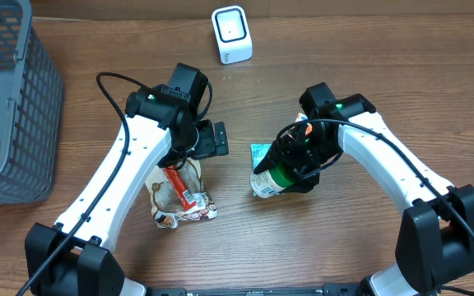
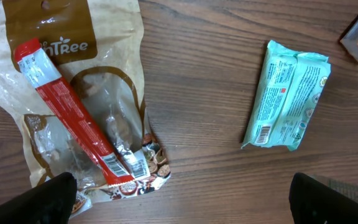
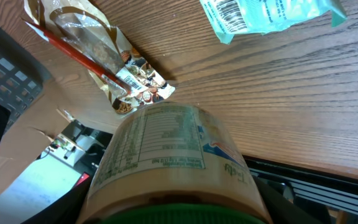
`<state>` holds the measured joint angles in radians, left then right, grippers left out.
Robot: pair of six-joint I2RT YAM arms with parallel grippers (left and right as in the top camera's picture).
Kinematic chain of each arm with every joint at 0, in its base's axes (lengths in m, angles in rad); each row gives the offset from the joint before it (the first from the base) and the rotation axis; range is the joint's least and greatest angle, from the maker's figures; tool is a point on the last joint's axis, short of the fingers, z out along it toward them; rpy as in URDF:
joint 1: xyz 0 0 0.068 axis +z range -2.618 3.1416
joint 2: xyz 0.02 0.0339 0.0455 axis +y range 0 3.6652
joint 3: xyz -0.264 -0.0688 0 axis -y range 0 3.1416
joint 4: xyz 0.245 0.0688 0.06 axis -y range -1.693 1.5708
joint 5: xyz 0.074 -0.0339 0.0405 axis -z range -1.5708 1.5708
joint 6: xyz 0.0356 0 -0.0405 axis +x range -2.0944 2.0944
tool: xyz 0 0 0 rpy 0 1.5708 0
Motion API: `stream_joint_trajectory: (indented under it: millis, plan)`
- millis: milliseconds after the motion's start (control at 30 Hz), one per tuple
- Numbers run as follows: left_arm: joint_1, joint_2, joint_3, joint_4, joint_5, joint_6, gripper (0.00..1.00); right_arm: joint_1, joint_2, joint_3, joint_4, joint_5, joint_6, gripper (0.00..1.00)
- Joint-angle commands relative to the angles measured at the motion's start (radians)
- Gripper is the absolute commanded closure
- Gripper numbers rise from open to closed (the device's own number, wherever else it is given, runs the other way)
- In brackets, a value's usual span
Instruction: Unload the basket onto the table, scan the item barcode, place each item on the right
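Note:
My right gripper [image 1: 296,158] is shut on a jar [image 1: 271,178] with a green lid and a pale printed label. It holds the jar tilted above the table, base toward the left. In the right wrist view the jar [image 3: 169,158] fills the bottom, with my gripper [image 3: 173,208] clamped near the lid. The white barcode scanner [image 1: 232,34] stands at the back centre, well away from the jar. My left gripper [image 1: 202,141] hovers open with nothing between its fingers. In its wrist view the gripper [image 2: 188,202] is over bare wood.
A brown snack bag [image 1: 178,196] with a red stick pack [image 2: 73,118] on it lies under the left arm. A teal tissue pack [image 2: 286,94] lies flat beside the jar. A grey mesh basket [image 1: 6,99] stands at the far left.

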<state>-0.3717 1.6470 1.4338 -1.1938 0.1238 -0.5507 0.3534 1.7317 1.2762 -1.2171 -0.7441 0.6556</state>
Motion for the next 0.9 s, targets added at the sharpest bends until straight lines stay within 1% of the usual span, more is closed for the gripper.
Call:
stream_joint_trajectory:
  millis: [0,67,133,267,400,500,633,800,867]
  plan:
    - [0.006,0.000,0.007,0.019,-0.069,0.032,0.00,-0.002,-0.024,0.022,-0.009,-0.043,0.003,0.96]
    - [0.045,0.000,0.014,0.021,-0.125,0.031,0.00,-0.002,-0.024,0.022,-0.009,-0.043,0.003,0.96]
    - [0.093,0.000,0.023,0.017,-0.134,0.032,0.00,-0.002,-0.024,0.022,-0.009,-0.043,0.003,0.96]
    - [0.261,0.000,0.046,0.017,-0.131,0.036,0.00,-0.002,-0.024,0.022,-0.007,-0.043,0.003,0.96]
    - [0.459,0.000,0.049,0.015,-0.130,0.085,0.00,-0.002,-0.024,0.022,-0.007,-0.043,0.003,0.96]
    - [0.557,0.000,0.049,0.015,-0.130,0.111,0.00,-0.002,-0.024,0.022,-0.007,-0.043,0.011,0.96]
    - [0.622,0.000,0.049,0.012,-0.123,0.110,0.00,-0.002,-0.024,0.022,-0.008,-0.044,0.088,0.96]
    - [0.627,0.000,0.049,0.018,-0.124,0.109,0.00,-0.002,-0.024,0.022,-0.033,-0.052,0.179,0.96]
    - [0.627,0.000,0.048,0.019,-0.124,0.109,0.00,-0.002,-0.024,0.022,-0.046,-0.084,0.187,0.96]
